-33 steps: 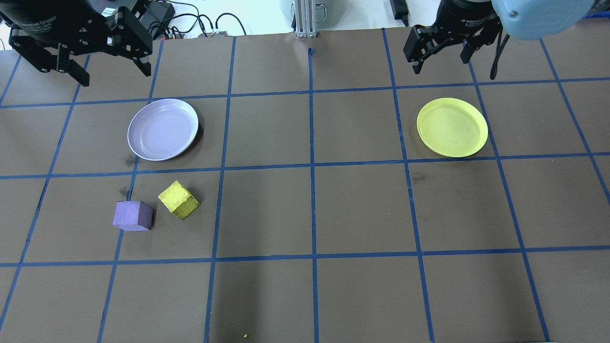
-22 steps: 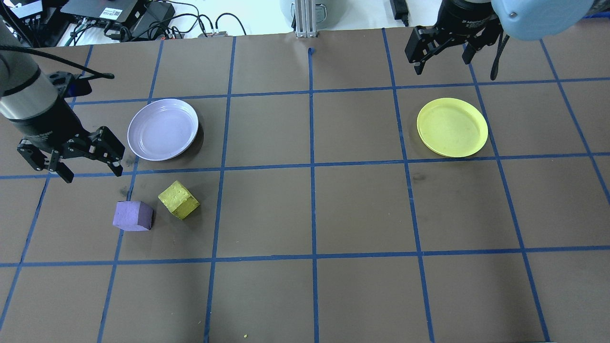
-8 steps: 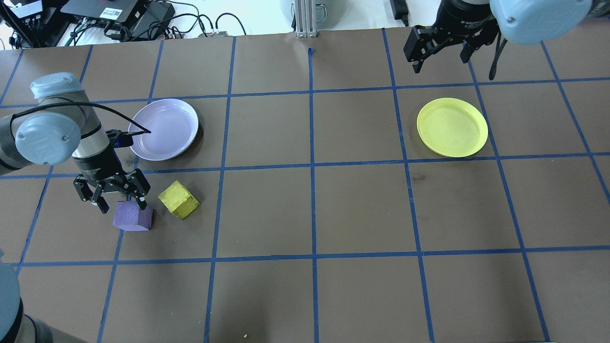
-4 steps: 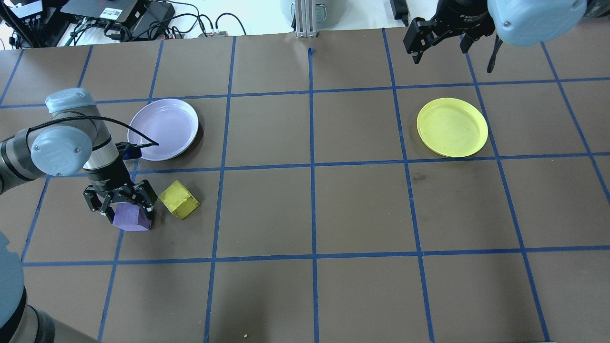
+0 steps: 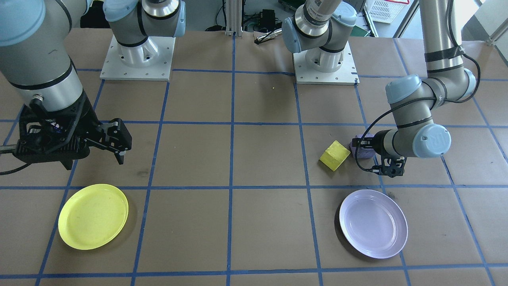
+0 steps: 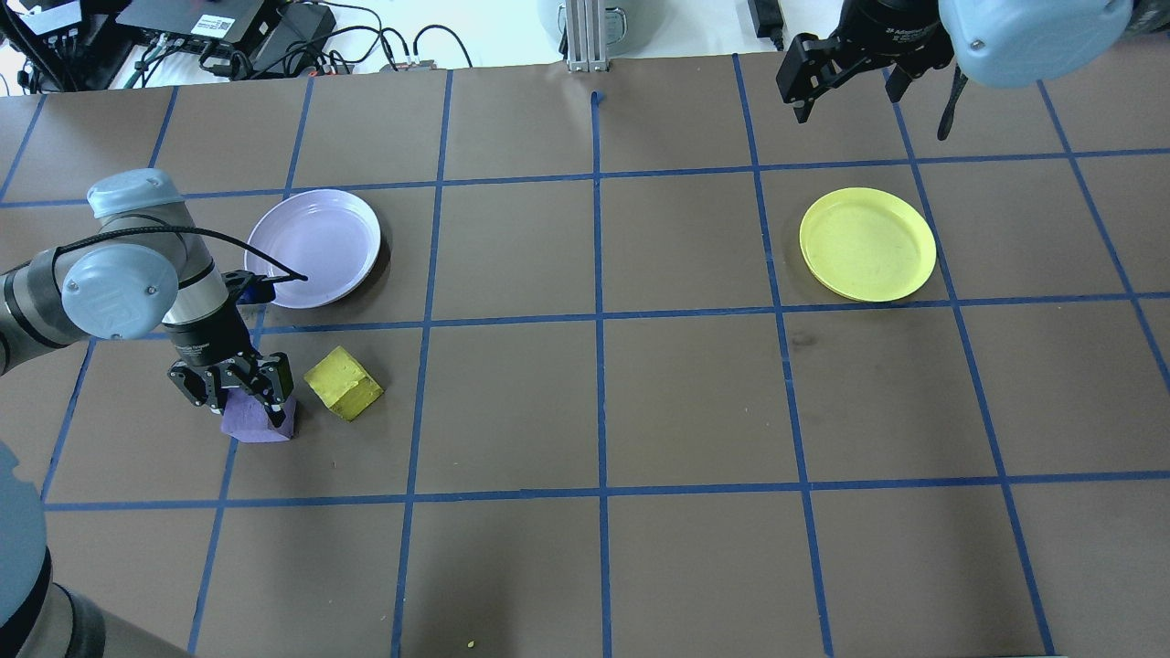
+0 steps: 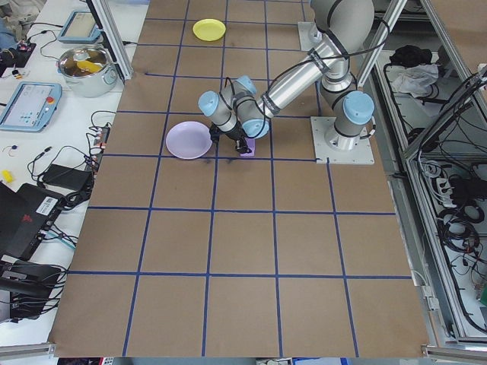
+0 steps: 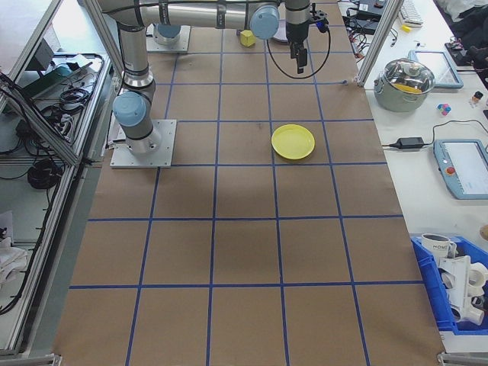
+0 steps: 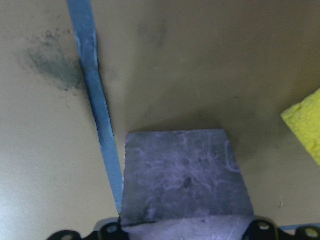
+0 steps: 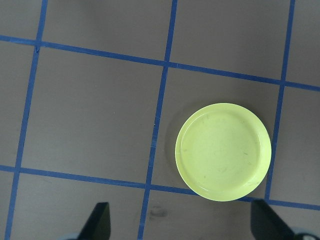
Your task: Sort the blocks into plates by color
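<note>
left gripper down on the purple block

while the right arm hangs high at the far edge of the table [image 6: 640, 411], the left gripper [image 6: 239, 402] sits low over the purple block [image 6: 260, 425], its fingers [image 6: 274, 402] drawn in narrow against the block's two sides. the left wrist view shows the block's chalky top face [image 9: 185, 175] filling the space right below the camera, resting on the brown paper beside a blue tape line [image 9: 100, 125]. whether the block is truly clamped or only bracketed cannot be told for certain, but the fingers look to be touching it.

the yellow block [image 6: 343, 383] lies just beside the purple one, toward the table's middle, turned at an angle to the grid and apart from the gripper. a corner of it shows at the edge of the left wrist view [image 9: 305, 125].

the lavender plate [image 6: 313, 248] sits in the next grid square beyond the blocks, near them, with nothing in it. the arm's black cable [image 6: 238, 251] arcs over its near rim.

the yellow plate [image 6: 867, 244] lies well apart on the robot's right half, also holding nothing. the right gripper [image 6: 845, 78] hovers above and beyond it with its fingers spread wide; the right wrist view looks straight down at the plate [image 10: 223, 151] with both fingertips [image 10: 97, 220] far apart at the bottom corners.
</note>
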